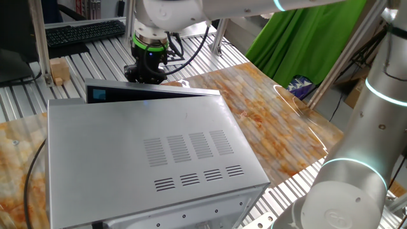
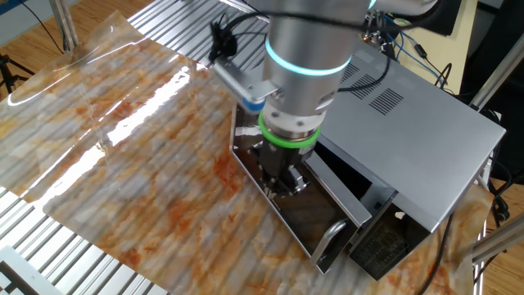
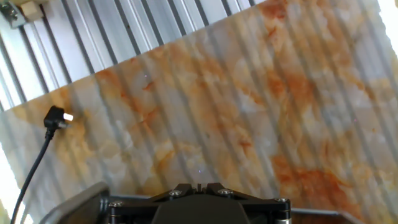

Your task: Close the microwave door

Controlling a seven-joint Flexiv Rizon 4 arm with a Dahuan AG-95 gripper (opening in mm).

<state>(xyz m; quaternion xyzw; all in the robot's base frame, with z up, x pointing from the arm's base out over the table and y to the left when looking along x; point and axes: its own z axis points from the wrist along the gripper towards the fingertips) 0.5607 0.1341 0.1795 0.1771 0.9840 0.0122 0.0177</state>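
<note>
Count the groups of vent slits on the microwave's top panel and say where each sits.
8 on the microwave: an upper row of four vent groups mid-panel, and a lower row of four shorter groups nearer the casing's near edge. Any others on the sides are not visible.
</note>
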